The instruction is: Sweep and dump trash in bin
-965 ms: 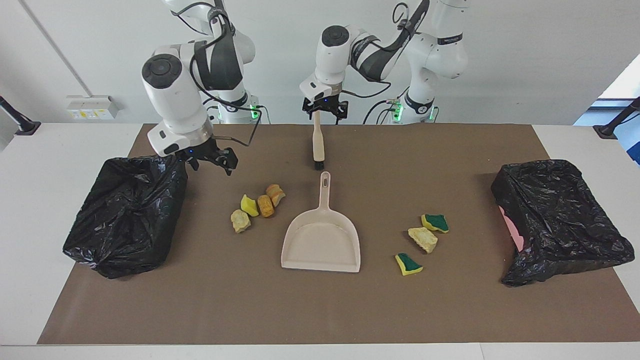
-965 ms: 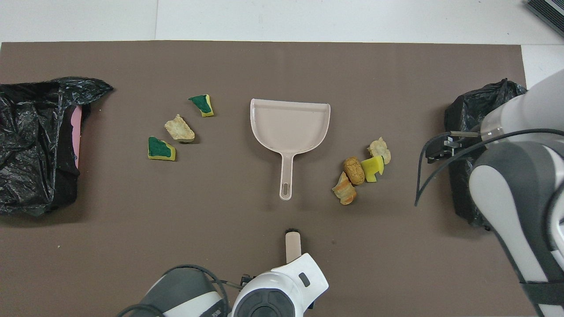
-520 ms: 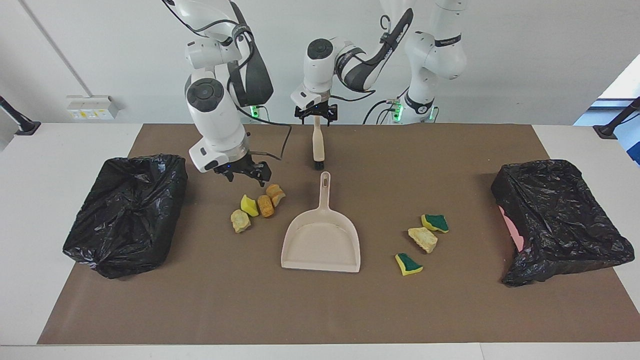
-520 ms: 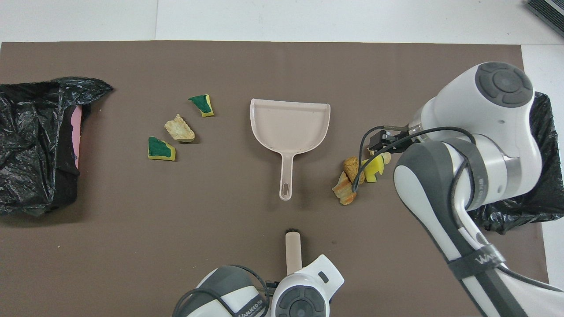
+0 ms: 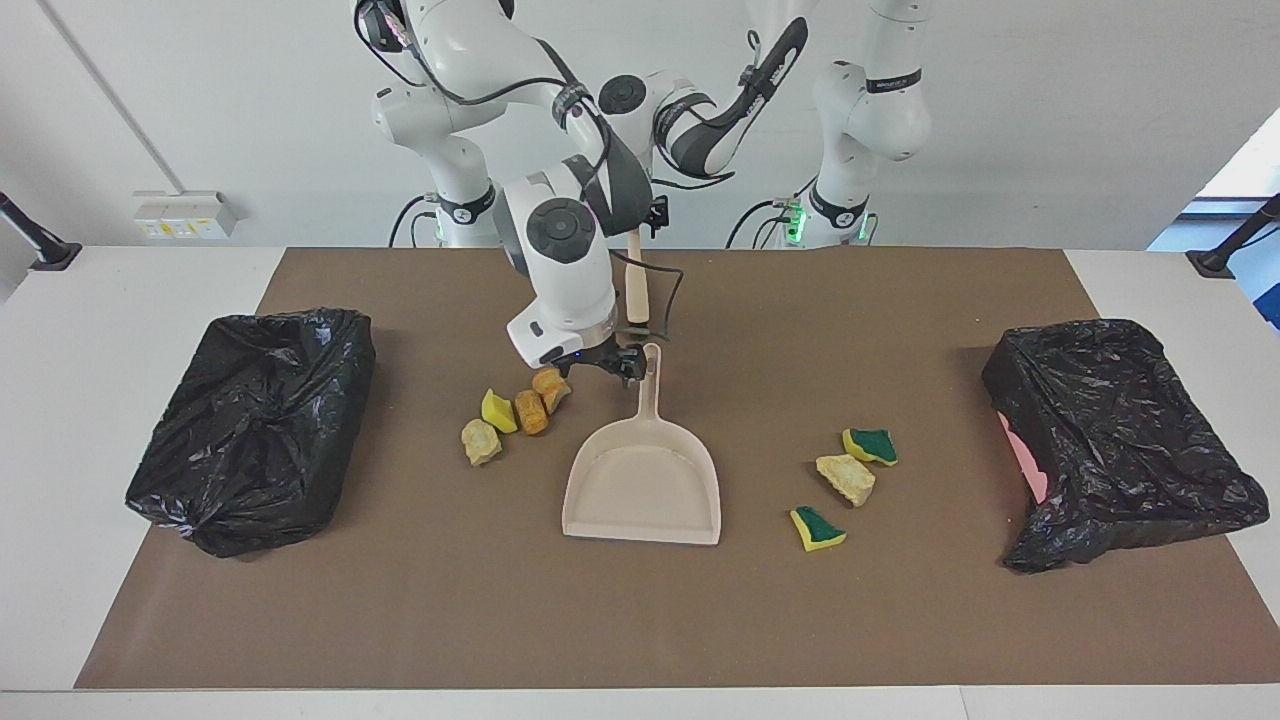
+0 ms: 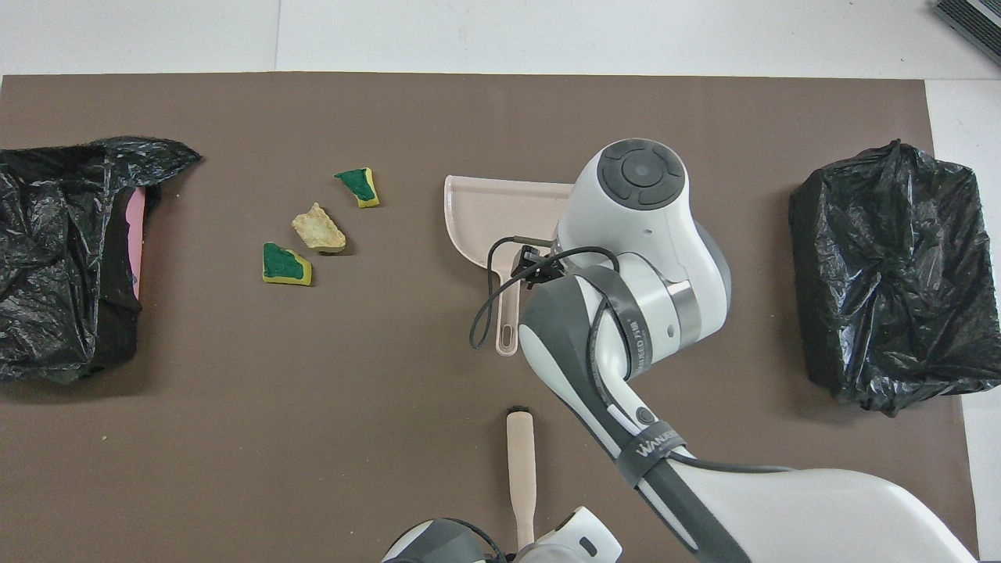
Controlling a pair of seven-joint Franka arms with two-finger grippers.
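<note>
The beige dustpan lies mid-table, its handle pointing toward the robots. My right gripper hangs open just above that handle, beside the nearest orange-brown chunk. Several trash chunks lie beside the dustpan toward the right arm's end; the right arm hides them in the overhead view. Three more trash chunks lie toward the left arm's end. The brush lies nearer to the robots than the dustpan. My left gripper is at its handle end, mostly hidden.
A bin lined with a black bag stands at the right arm's end of the brown mat. Another black-bagged bin, showing some pink, stands at the left arm's end.
The right arm has swung from the bin at its end, over the trash chunks, to the dustpan handle. The left arm has drawn back toward the robots along the brush handle. The brush has stayed put.
</note>
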